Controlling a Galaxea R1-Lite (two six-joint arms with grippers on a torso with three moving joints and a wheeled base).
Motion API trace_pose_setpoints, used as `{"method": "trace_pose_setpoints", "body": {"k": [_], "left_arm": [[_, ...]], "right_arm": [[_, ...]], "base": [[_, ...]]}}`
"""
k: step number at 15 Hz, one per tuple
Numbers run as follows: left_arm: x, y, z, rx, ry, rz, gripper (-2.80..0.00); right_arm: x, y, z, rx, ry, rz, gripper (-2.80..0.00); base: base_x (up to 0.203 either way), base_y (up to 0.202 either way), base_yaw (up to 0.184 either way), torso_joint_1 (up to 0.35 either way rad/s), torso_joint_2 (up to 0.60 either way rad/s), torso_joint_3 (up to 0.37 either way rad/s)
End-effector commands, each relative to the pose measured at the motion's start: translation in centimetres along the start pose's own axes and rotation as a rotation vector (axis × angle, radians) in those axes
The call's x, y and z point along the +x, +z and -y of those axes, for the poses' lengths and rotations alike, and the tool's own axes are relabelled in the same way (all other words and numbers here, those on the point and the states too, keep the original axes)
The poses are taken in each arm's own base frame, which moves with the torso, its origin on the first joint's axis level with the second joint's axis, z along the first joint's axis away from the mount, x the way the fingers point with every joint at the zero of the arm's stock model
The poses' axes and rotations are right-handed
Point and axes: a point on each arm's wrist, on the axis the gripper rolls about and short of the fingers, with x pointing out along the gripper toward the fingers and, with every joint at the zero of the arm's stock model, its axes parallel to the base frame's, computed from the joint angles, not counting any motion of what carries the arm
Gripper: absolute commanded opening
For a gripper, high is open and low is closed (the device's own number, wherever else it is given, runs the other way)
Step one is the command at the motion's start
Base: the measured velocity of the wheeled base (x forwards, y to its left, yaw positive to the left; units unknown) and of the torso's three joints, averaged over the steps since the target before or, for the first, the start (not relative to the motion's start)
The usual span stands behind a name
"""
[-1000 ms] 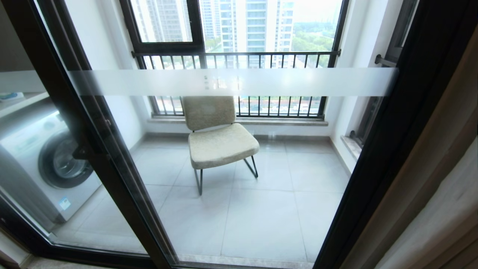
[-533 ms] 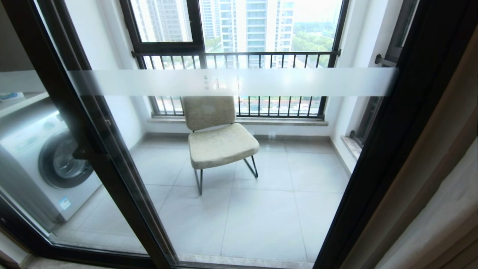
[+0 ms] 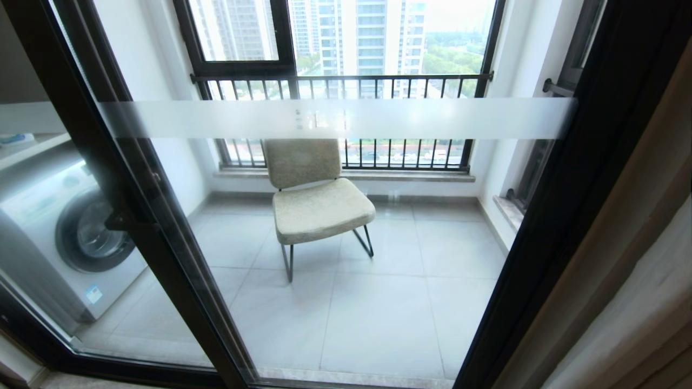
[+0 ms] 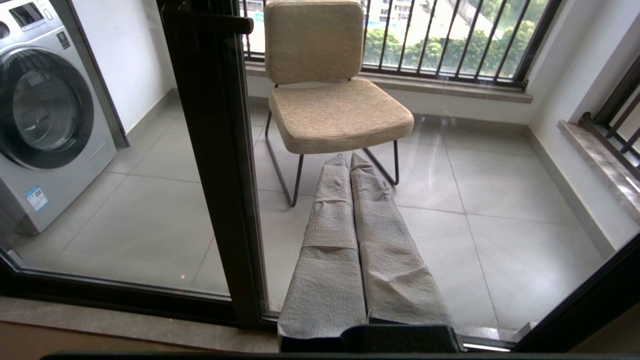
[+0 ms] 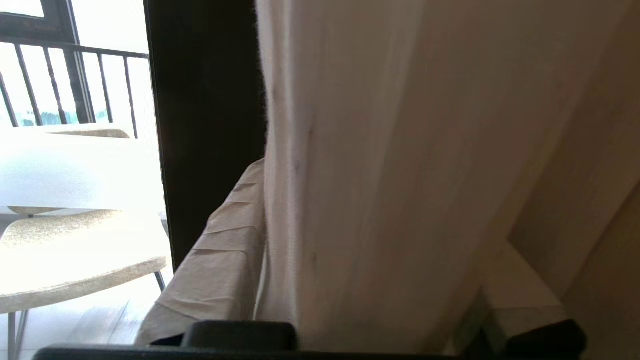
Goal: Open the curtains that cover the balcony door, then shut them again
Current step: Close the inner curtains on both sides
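1. Check the right hand (image 5: pixel 380 210). It is at the free edge of the curtain (image 5: pixel 400 125), fingers spread, one on each side of the hanging folds. The inner finger (image 5: pixel 220 260) lies against the fabric edge. A firm clamp is not yet evident.
2. Confirm where the curtain is. It is gathered at the right side of the opening, just beside the black door post (image 5: pixel 205 125), and the glass is uncovered. The opening half of the task appears complete. The step in hand is taking hold of the curtain to draw it back across.
3. Close the fingers fully on the fabric before pulling. Gather several pleats rather than only the outermost fold, since a thin pinch is likely to slip.
4. Whether both the thick layer and the sheer sit between the fingers cannot be told. Verify this once the grip is set.
5. Pull level and parallel to the door (image 3: pixel 346 118), toward the robot's left. A downward drag would load the rail.
6. Leave the left hand (image 4: pixel 349 162) parked low in front of the glass, fingers pressed together and holding nothing.
7. The chair (image 3: pixel 319 205) and washing machine (image 3: pixel 70 237) stand beyond the glass and will not obstruct the curtain's travel.
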Motion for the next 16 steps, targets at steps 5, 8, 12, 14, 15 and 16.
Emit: {"method": "trace_pose_setpoints", "body": {"k": [5, 8, 12, 14, 15, 16], "left_arm": [[0.0, 0.0, 0.0, -0.001, 0.000, 0.001, -2.80], [0.0, 0.0, 0.0, -0.001, 0.000, 0.001, -2.80], [0.0, 0.0, 0.0, -0.001, 0.000, 0.001, -2.80], [0.0, 0.0, 0.0, -0.001, 0.000, 0.001, -2.80], [0.0, 0.0, 0.0, -0.001, 0.000, 0.001, -2.80], [0.0, 0.0, 0.0, -0.001, 0.000, 0.001, -2.80]], "right_arm": [[0.1, 0.1, -0.4, 0.006, 0.025, 0.009, -2.80], [0.2, 0.2, -1.0, 0.015, 0.057, 0.016, -2.80], [0.5, 0.8, -1.9, 0.026, 0.108, 0.037, -2.80], [0.8, 0.9, -2.3, 0.031, 0.126, 0.043, -2.80], [0.9, 1.1, -2.6, 0.036, 0.144, 0.049, -2.80], [1.1, 1.3, -3.0, 0.041, 0.165, 0.057, -2.80]], "base": [[0.000, 0.000, 0.000, 0.000, 0.00, 0.000], [0.000, 0.000, 0.000, 0.000, 0.00, 0.000], [0.000, 0.000, 0.000, 0.000, 0.00, 0.000], [0.000, 0.000, 0.000, 0.000, 0.00, 0.000], [0.000, 0.000, 0.000, 0.000, 0.00, 0.000], [0.000, 0.000, 0.000, 0.000, 0.00, 0.000]]}}
